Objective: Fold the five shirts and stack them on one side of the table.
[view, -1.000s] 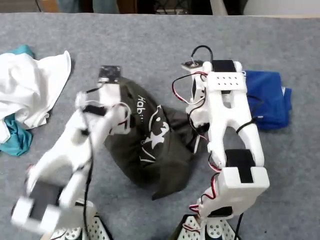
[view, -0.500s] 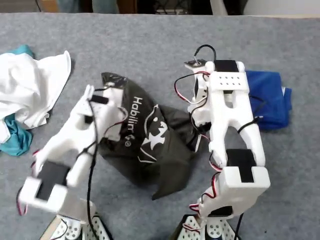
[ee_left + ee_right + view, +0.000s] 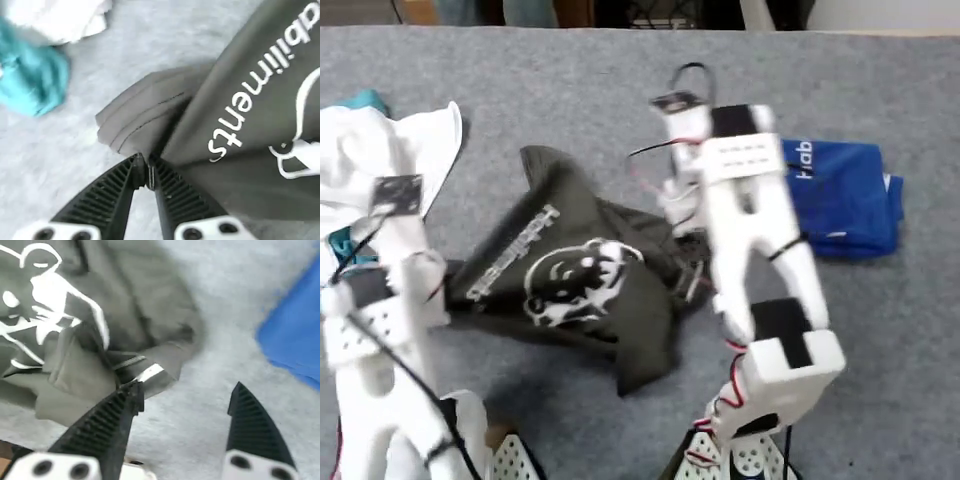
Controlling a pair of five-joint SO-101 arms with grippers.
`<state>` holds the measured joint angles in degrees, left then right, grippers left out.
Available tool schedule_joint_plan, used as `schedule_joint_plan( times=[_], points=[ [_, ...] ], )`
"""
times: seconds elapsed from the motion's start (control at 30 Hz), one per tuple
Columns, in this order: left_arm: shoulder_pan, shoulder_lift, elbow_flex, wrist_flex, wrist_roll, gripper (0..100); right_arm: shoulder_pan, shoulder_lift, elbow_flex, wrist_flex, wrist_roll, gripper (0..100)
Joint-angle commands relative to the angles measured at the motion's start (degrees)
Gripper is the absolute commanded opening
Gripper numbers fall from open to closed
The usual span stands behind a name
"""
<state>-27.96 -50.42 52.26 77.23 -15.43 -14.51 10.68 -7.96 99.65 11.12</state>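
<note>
Left wrist view: left hand (image 3: 146,172) tight on edge of olive shirt (image 3: 240,100).

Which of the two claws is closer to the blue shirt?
Right. The right gripper hangs open just beside the blue shirt; the left gripper pinches the dark shirt at its far edge, near the white pile.

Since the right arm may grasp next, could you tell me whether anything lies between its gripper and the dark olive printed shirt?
Nothing visible does. The right gripper is open at the crumpled edge of the dark olive printed shirt, with only grey table covering beneath; the folded blue shirt lies apart.
</note>
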Motion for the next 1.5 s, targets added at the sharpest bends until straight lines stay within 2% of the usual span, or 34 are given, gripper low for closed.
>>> schedule_joint_plan(
  times=[0.0, 0.1, 0.33, 0.43, 0.57, 0.63, 0.73, 0.9, 1.0, 1.17, 1.27, 1.47],
  points=[
    [-6.8, -5.9, -0.1, 4.1, -3.4, 3, -9.8, -2.7, -1.5, -0.3, -4.2, 24.7],
    [-13.1, -7.4, -0.2, 4.3, -5.6, 3, -13.9, -2.7, 2.0, -5.8, -6.2, 22.5],
    [-27.2, -7.5, -3.5, 4.7, -13.1, 3, -13.8, -0.3, 16.9, -22.3, -6.5, 13.9],
    [-32.6, -7.5, -7.3, 9.0, -18.0, 3, -13.6, 1.9, 18.3, -22.8, -6.5, 10.9],
    [-35.8, -7.5, -10.9, 14.3, -24.1, 3, -11.4, 2.9, 17.6, -19.6, -6.4, 4.6],
    [-36.4, -7.7, -13.1, 16.0, -24.4, 3, -9.4, 2.2, 17.4, -16.7, -5.8, 1.1],
    [-36.5, -7.5, -16.2, 18.5, -24.5, 3, -4.1, 1.2, 17.4, -11.6, -2.5, 1.5],
    [-36.3, -7.4, -17.2, 18.5, -24.5, 3, 9.8, -0.2, 16.7, -10.5, 2.5, 1.5],
    [-35.1, -7.4, -16.0, 18.5, -24.5, 3, 15.2, -2.1, 15.1, -9.1, 5.7, 1.5],
    [-30.6, -7.6, -14.5, 18.7, -24.5, 3, 18.0, -8.0, 10.9, -1.9, 10.0, 1.5],
    [-29.4, -7.8, -14.5, 18.9, -24.5, 3, 17.9, -11.5, 7.6, -1.3, 10.1, 1.5],
    [-25.6, -7.9, -14.5, 19.0, -25.1, 3, 10.5, -13.0, 4.3, -1.8, 4.2, 1.6]
  ],
)
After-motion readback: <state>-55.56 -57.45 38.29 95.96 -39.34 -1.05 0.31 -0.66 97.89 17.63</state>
